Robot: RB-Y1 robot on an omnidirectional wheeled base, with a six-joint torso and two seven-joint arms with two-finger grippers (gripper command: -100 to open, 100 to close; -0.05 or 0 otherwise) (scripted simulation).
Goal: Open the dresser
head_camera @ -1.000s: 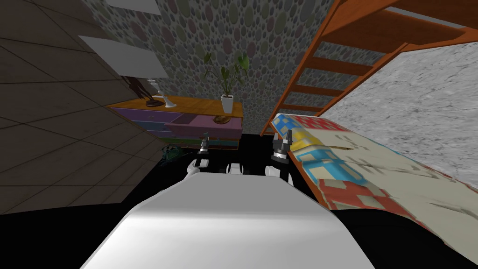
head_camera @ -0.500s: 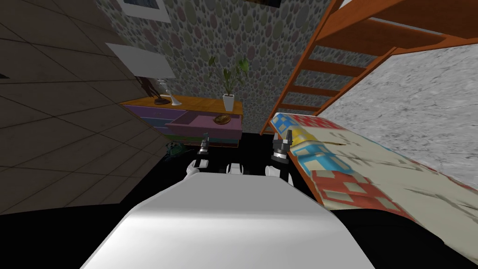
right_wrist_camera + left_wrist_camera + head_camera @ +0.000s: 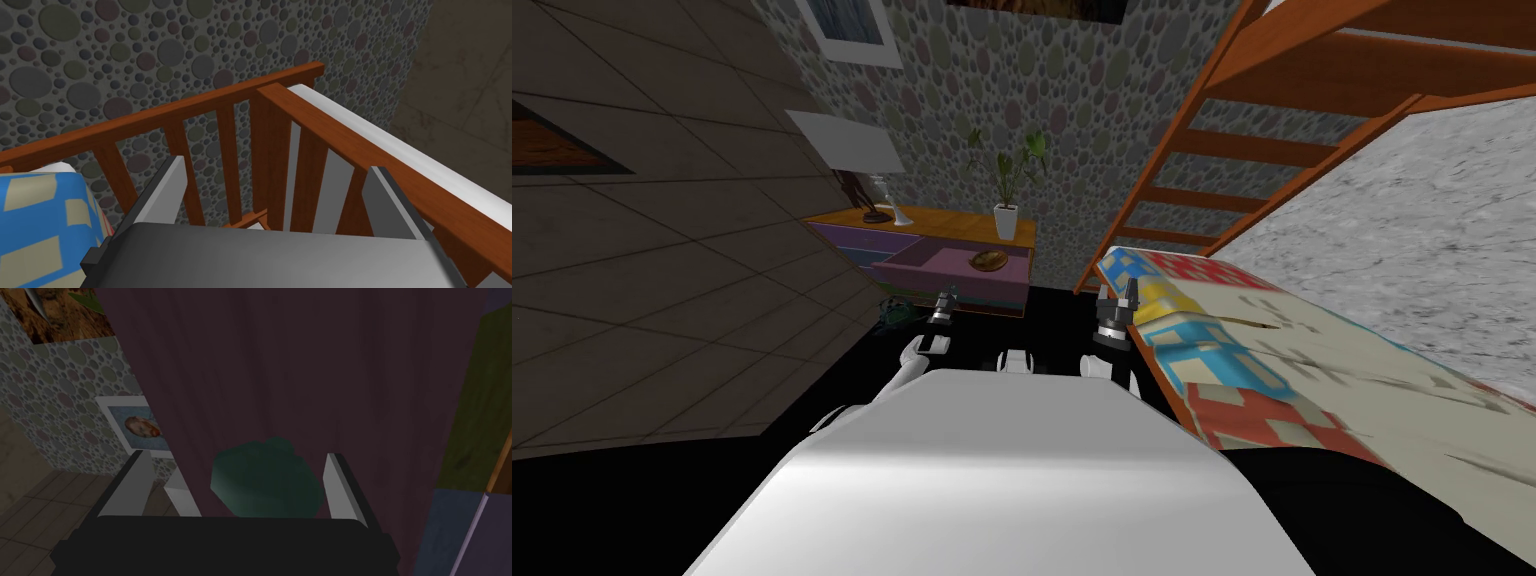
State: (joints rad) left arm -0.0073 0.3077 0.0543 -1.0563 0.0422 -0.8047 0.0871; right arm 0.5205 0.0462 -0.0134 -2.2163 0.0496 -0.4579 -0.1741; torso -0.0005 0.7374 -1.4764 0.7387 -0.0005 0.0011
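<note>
Both gape wide. Our L gripper (image 3: 239, 458) straddles a dark green lump (image 3: 265, 484) at the purple drawer (image 3: 300, 363), unpinched; R gripper (image 3: 276, 166) faces the bed rail (image 3: 340, 146).

Dresser (image 3: 952, 215): orange-brown top. A potted plant (image 3: 1005, 220) in a white pot stands at the top's end nearer the bed (image 3: 1152, 235). A white-shaded lamp (image 3: 884, 205) and a dark figurine (image 3: 857, 195) stand together at the other end. The pink drawer (image 3: 932, 270) stands out, with a brown bowl-like thing (image 3: 988, 261) inside. A patchwork quilt (image 3: 1272, 340) covers the bed.
</note>
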